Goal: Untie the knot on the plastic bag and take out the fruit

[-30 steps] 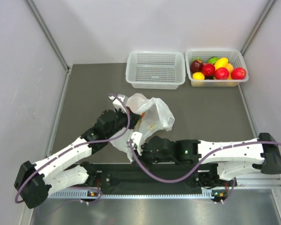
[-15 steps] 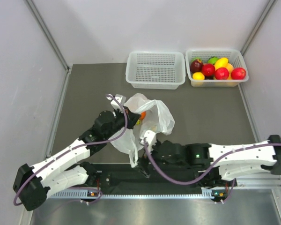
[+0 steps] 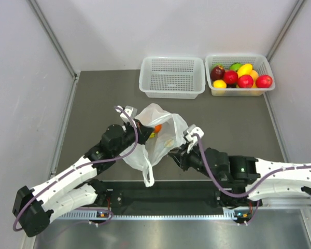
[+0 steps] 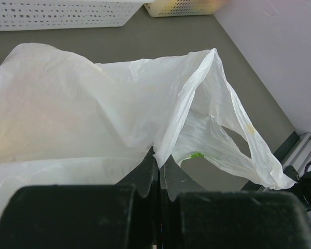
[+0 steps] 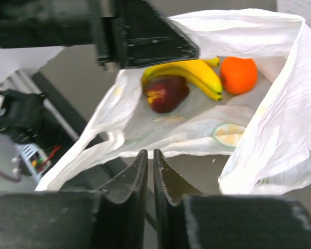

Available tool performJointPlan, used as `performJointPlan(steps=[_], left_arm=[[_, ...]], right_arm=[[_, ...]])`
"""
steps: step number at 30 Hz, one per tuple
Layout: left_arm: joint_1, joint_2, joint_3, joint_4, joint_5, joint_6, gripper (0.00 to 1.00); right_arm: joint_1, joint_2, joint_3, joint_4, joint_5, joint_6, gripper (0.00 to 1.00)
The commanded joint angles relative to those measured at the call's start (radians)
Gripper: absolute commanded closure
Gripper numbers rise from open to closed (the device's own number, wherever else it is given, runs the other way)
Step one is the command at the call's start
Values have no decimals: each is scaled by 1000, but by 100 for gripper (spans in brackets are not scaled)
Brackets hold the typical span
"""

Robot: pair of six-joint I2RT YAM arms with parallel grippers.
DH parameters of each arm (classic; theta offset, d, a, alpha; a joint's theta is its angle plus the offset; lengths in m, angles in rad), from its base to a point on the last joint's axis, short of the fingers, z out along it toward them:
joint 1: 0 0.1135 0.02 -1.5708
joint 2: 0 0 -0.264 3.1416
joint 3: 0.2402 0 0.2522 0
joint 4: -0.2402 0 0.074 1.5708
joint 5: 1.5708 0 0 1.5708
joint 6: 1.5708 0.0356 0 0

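Plastic bag point(image 3: 171, 123) clamped in left gripper point(image 4: 158, 165); right gripper point(image 5: 150, 155) nearly together, apparently empty.

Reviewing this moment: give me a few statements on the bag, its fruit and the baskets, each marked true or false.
1. The plastic bag lies open, with bananas, an orange fruit and a dark red fruit inside. True.
2. The left gripper is open and clear of the bag. False: it is shut on a fold of the bag.
3. Both white baskets hold fruit. False: only the right basket holds a heap of fruit; the left basket shows none.
4. The two baskets stand side by side at the far edge of the table. True.
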Motion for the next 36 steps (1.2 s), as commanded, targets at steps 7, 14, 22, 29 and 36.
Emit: performJointPlan(steps=[7, 14, 22, 29, 36], left_arm=[[3, -58, -9, -12, 0, -1, 100], [2, -94, -22, -12, -7, -22, 100], [3, -67, -20, 40, -18, -44, 100], [3, -27, -31, 86, -29, -41, 100], [3, -4, -69, 120, -16, -44, 100]], right_arm=[[-222, 242, 2, 249, -198, -50, 94], [-293, 532, 94, 382, -241, -61, 75], [-380, 719, 149, 503, -34, 68, 41], [-443, 889, 255, 505, 20, 166, 3], [-474, 964, 281, 619, 67, 232, 1]])
